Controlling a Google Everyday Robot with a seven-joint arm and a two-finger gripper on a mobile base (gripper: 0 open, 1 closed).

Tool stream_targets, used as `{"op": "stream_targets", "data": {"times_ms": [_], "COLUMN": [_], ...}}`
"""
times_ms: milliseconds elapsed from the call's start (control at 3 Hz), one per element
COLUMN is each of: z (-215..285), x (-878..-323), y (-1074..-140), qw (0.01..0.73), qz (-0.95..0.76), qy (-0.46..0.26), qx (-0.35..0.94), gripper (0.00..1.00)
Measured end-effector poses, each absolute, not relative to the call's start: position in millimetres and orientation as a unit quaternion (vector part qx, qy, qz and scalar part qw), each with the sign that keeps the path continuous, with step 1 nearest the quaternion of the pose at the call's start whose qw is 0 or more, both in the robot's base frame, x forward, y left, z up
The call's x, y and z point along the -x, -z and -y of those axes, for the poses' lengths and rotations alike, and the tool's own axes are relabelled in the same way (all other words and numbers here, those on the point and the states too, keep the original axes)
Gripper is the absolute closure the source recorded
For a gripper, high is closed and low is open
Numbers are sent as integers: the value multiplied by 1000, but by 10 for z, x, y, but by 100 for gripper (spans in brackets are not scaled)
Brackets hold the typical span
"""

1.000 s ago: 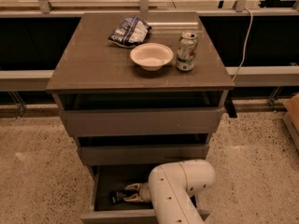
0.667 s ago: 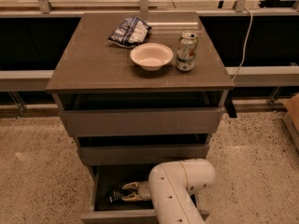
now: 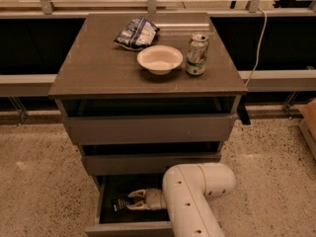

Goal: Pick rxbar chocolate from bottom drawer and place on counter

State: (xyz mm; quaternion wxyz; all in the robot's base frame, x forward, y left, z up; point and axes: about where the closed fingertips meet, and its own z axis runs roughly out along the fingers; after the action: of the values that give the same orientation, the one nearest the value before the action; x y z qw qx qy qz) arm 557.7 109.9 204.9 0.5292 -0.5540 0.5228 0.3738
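The bottom drawer (image 3: 129,228) is pulled open at the foot of the grey-brown cabinet. The rxbar chocolate (image 3: 120,204), a small flat black wrapper with white lettering, lies inside it at the left. My gripper (image 3: 134,200) reaches down into the drawer from my white arm (image 3: 192,196), and its pale fingers (image 3: 139,194) are closed around the right end of the bar. The counter (image 3: 98,68) is the flat top of the cabinet, well above the gripper.
On the counter stand a white bowl (image 3: 159,59), a drink can (image 3: 197,54) and a blue-and-white chip bag (image 3: 137,32). The two upper drawers (image 3: 148,128) stick out slightly. A cardboard box (image 3: 308,122) sits on the speckled floor at right.
Almost nothing differs; the gripper stays in the bottom drawer at the bar, its fingers still closed around it.
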Motion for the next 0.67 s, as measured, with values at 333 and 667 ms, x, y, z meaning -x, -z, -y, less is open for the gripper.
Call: {"op": "stream_targets", "data": {"times_ms": [333,667], "z": [-1014,-902], "x": [-5483,-5334], "y": [-2382,-2759], "qw": [545,560], "qz": [-515,-505], "qy": [-358,-342], "qx": [556,560], "gripper": [100,100]}}
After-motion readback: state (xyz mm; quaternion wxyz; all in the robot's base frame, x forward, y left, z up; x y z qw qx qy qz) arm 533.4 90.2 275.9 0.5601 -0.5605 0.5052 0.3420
